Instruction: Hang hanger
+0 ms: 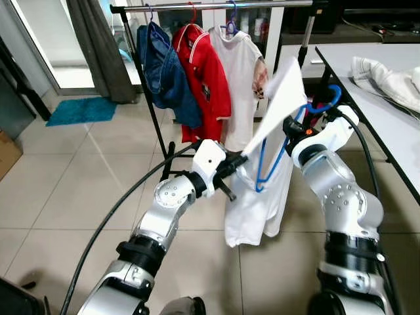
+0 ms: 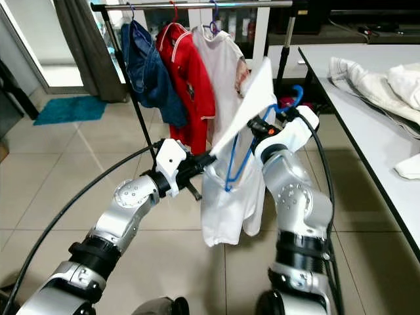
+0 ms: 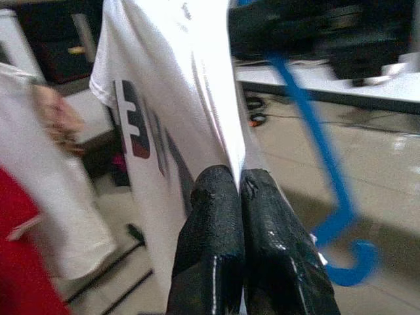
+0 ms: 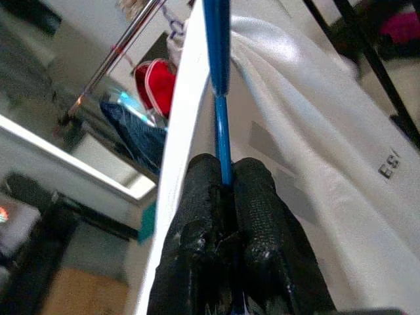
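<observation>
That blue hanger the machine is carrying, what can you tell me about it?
The blue hanger is thin, looks like plastic, and has a curved hook. It is tilted, hook toward the table side, not on the clothes rail. A white T-shirt is partly draped over it, one end lifted up. The right gripper is shut on its bar; the left gripper pinches the shirt fabric beside it.

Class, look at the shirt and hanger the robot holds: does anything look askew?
Yes. The white shirt sits crooked on the blue hanger: one part rises into a peak above where the left gripper pinches the fabric, while the right gripper clamps the hanger, tilted off level.
</observation>
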`<state>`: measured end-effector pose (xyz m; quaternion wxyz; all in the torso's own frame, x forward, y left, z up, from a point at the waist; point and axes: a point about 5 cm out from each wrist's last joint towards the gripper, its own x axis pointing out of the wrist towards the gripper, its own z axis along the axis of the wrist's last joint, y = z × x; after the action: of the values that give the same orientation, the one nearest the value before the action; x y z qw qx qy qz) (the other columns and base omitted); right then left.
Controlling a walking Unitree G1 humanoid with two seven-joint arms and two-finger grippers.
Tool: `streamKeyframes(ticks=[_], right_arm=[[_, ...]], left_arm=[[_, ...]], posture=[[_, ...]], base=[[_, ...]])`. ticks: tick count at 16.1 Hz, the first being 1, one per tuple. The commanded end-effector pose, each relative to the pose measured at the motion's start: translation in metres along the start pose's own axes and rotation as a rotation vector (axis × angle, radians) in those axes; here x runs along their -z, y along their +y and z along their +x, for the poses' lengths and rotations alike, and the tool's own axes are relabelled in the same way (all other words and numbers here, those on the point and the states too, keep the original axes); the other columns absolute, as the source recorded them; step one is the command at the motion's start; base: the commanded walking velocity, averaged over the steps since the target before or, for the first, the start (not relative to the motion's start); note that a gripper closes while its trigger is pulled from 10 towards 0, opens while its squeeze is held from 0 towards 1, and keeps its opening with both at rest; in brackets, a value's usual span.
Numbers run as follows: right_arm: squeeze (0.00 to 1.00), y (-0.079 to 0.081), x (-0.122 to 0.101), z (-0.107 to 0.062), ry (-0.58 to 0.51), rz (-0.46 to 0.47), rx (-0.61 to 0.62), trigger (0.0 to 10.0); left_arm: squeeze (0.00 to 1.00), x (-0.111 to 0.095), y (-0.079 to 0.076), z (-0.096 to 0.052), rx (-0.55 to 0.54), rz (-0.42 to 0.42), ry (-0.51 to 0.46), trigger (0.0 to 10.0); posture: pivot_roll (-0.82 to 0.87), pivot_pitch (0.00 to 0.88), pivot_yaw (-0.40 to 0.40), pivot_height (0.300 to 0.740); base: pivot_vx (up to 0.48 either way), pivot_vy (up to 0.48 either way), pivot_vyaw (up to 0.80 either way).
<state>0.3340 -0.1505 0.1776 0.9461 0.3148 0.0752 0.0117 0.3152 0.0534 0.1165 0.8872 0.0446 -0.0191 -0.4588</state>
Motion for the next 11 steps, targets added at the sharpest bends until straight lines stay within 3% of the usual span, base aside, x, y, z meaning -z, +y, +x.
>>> streamKeyframes(ticks=[1,5,8,11], right_arm=[[0.0,0.005,-0.011,0.003,-0.057,0.069,0.001,10.0],[0.0,0.004,-0.006,0.01,-0.063,0.137,0.051,10.0],[0.0,0.004,0.004,0.012,-0.047,0.099,0.078,10.0],[0.0,0.002,0.007,0.01,-0.019,0.026,0.067,10.0]], left_arm=[[0.0,0.003,0.001,-0.007,0.049,-0.002,0.038,0.0],[0.0,-0.003,-0.003,-0.014,0.123,-0.085,0.032,0.0],[0.0,-0.034,-0.006,-0.011,0.168,-0.217,-0.104,0.0],[0.0,-0.04,0.005,-0.011,0.112,-0.157,-0.088,0.0]], posture=[[0.01,0.0,0.087,0.74],[0.02,0.0,0.098,0.74],[0.03,0.0,0.095,0.74],[0.03,0.0,0.096,0.74]], base=[[0.0,0.0,0.0],[0.0,0.0,0.0],[0.0,0.0,0.0],[0.0,0.0,0.0]])
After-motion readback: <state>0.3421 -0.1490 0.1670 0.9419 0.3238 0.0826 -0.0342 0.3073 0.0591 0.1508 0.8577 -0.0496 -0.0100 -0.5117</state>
